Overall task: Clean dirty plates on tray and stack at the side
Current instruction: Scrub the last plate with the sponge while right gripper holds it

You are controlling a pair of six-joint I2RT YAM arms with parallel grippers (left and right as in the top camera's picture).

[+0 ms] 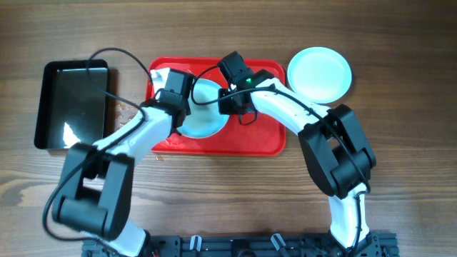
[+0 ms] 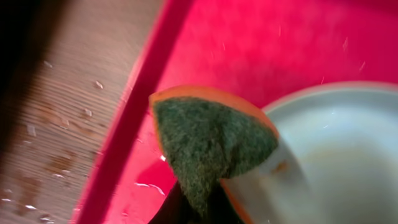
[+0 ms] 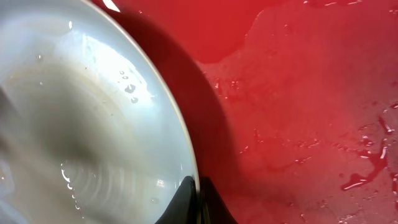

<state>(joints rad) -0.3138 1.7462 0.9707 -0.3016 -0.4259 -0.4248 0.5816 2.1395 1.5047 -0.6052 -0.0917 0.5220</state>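
Note:
The red tray (image 1: 264, 135) holds one pale plate (image 1: 207, 120); the plate (image 2: 339, 155) has a small brown smear near its rim. My left gripper (image 1: 178, 96) is shut on a green sponge with an orange back (image 2: 211, 146), which lies over the plate's left rim. My right gripper (image 1: 230, 96) is shut on that plate's right rim (image 3: 189, 168), one finger inside and one outside. A second plate (image 1: 320, 73) lies on the table to the right of the tray. In the wrist views, the left gripper (image 2: 194, 211) and the right gripper (image 3: 198, 202) show only as dark fingers.
A black rectangular pan (image 1: 73, 103) sits on the table left of the tray. Water drops and small puddles mark the wood (image 2: 62, 143) between the pan and the tray. The tray floor (image 3: 298, 99) is wet, with puddles and drops.

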